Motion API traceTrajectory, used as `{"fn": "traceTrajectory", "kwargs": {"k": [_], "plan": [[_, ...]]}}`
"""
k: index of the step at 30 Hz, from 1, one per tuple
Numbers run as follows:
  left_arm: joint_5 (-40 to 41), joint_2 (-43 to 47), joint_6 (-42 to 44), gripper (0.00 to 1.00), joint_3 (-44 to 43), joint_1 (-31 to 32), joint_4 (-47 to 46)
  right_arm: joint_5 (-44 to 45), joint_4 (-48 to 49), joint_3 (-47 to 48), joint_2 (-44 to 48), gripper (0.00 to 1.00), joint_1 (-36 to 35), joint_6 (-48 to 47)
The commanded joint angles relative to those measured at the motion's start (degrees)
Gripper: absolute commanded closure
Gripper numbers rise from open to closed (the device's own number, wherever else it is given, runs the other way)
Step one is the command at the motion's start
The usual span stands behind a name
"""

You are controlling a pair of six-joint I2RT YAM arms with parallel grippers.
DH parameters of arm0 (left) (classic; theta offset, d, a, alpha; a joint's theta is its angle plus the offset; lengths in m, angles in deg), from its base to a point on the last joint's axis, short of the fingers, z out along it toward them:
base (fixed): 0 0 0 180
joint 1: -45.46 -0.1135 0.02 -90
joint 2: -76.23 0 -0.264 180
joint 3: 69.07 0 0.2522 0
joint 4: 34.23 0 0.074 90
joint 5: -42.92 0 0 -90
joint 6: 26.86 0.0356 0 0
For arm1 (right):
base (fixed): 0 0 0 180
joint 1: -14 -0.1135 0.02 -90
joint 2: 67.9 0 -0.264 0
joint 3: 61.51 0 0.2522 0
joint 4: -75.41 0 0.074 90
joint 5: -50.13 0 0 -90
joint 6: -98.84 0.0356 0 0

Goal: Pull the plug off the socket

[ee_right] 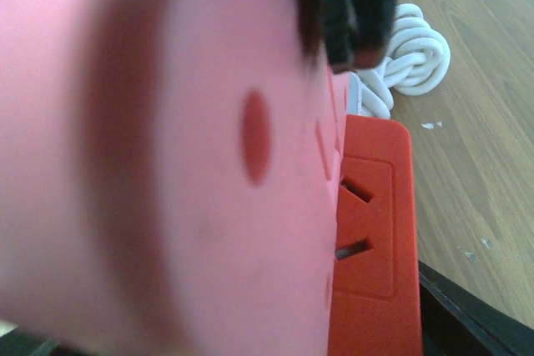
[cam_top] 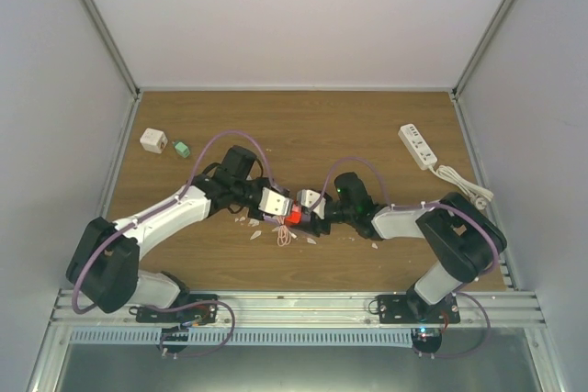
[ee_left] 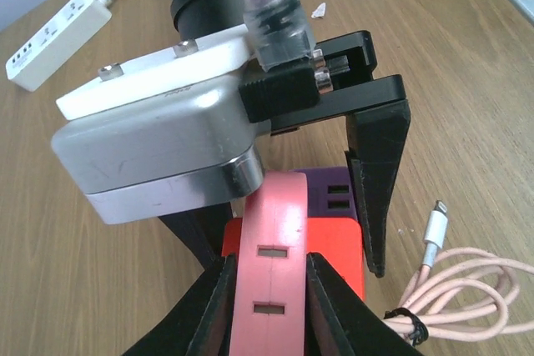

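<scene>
A pink plug (ee_left: 279,264) sits in a red cube socket (ee_left: 338,243) with a purple part behind it, at the middle of the table (cam_top: 294,216). My left gripper (ee_left: 269,261) is shut on the plug, one black finger pressed on each flat side. The black fingers (ee_left: 380,189) of my right gripper (cam_top: 310,212) stand open on both sides of the socket. In the right wrist view the blurred plug (ee_right: 167,164) fills most of the frame, with the socket (ee_right: 371,206) beside it showing two slanted slots.
A white power strip (cam_top: 418,146) with its coiled cord (cam_top: 462,183) lies at the back right. A white adapter (cam_top: 153,140) and a small green piece (cam_top: 182,149) lie at the back left. A coiled pink cable (ee_left: 467,289) rests in front of the socket.
</scene>
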Motion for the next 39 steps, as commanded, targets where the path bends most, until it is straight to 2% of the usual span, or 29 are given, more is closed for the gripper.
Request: {"fn": "traceTrajectory", "kwargs": {"k": [1,6,12,17,20,28,37,39], "plan": [[-1.27,-1.52,-0.61,0.78,-2.1,-0.26,2.55,-1.51,-1.77,-0.75,1.46,0.24,-0.39,0.98],[-2.01,-2.41,-1.48,0.79,-3.54,-0.26,4.67,-0.3,-0.44,-0.66,1.93,0.22,-0.45,4.2],[-2.74,-3.05,-1.17,0.68,-4.91,-0.26,7.59,-0.27,1.08,-0.64,2.58,0.2,-0.46,7.1],[-2.3,-4.8,-0.99,0.67,-7.21,-0.8,9.64,-0.06,1.42,-0.71,2.67,0.2,-0.58,7.26],[-2.65,-5.85,-1.62,0.67,-9.51,-1.18,10.96,0.1,1.61,-0.9,2.93,0.24,-0.64,7.21],[-2.56,-6.71,-0.92,0.67,-12.37,-1.69,14.19,0.67,1.49,-0.99,2.75,0.4,-0.89,5.43],[-1.72,-8.5,-0.13,0.68,-11.3,-1.8,14.79,0.79,0.73,-0.82,2.84,0.47,-0.87,3.9],[-2.04,-9.19,-0.86,0.71,-11.99,-1.79,14.98,0.77,0.49,-0.81,2.81,0.48,-0.94,3.4]]}}
